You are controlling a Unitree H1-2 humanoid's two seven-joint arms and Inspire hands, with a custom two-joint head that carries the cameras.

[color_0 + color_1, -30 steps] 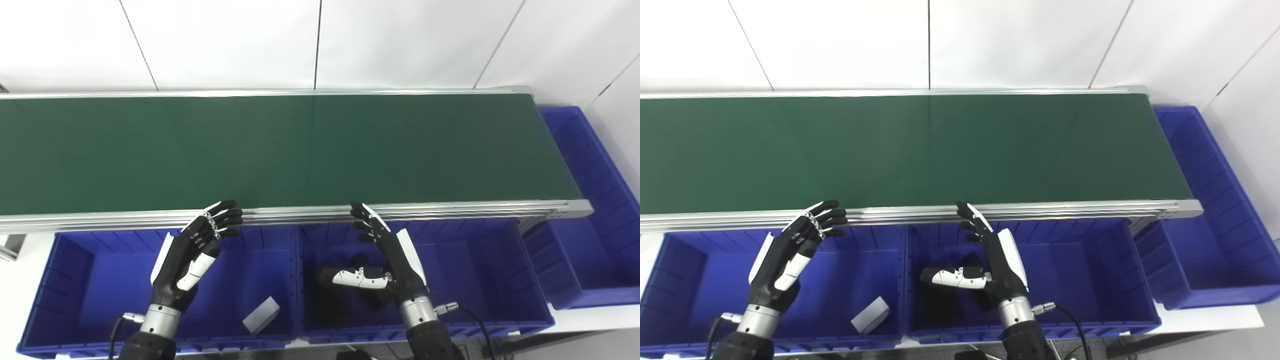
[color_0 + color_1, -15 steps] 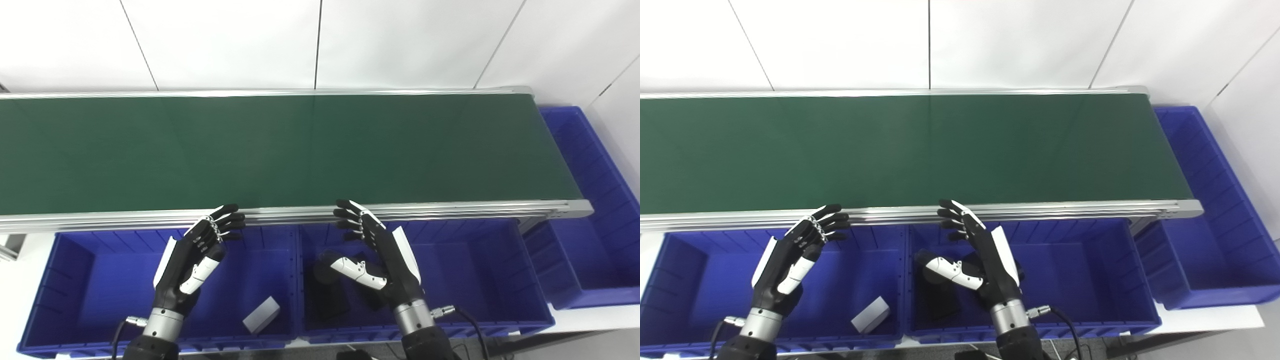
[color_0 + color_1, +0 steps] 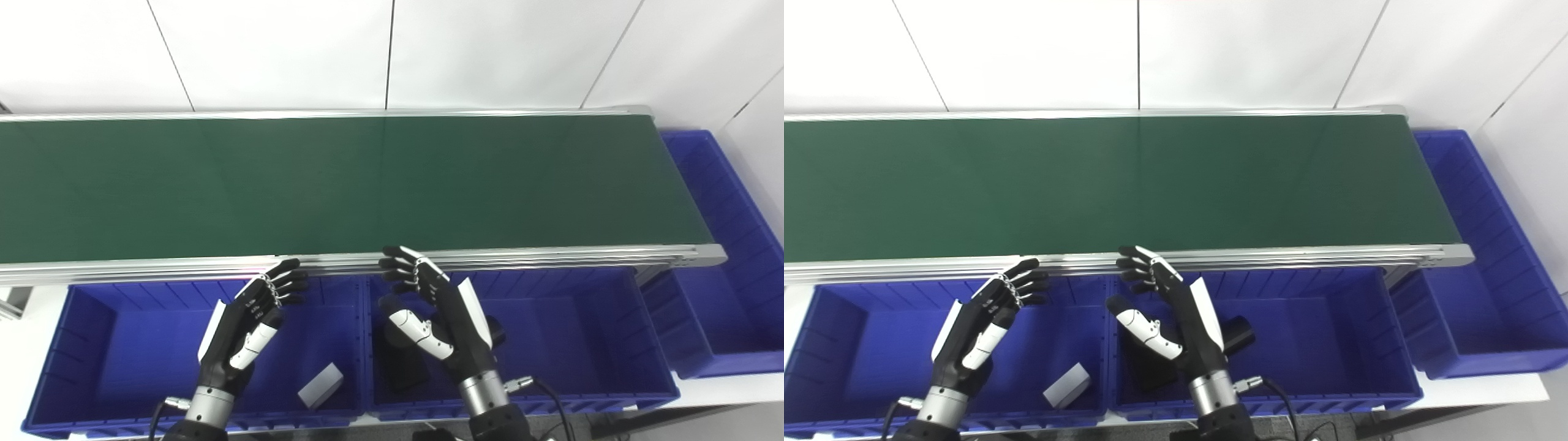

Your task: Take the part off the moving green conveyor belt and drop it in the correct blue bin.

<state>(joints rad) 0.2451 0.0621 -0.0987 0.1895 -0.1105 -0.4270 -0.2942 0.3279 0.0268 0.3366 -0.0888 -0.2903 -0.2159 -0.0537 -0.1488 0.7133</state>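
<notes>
Green conveyor belt (image 3: 367, 184) carries nothing visible. A black cylindrical part (image 3: 1238, 332) lies in the middle blue bin (image 3: 582, 343), long axis diagonal. Left hand (image 3: 245, 324) and right hand (image 3: 438, 312) hover spread, empty.

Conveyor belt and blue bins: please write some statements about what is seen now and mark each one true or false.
1. A part lies on the green conveyor belt. False: no part shows on it.
2. The left hand is open and holds nothing. True.
3. A white block lies in the left bin. True.
4. The right hand grips the white block. False: it is open, above the middle bin.
5. Dark parts lie in the middle bin. True.
</notes>
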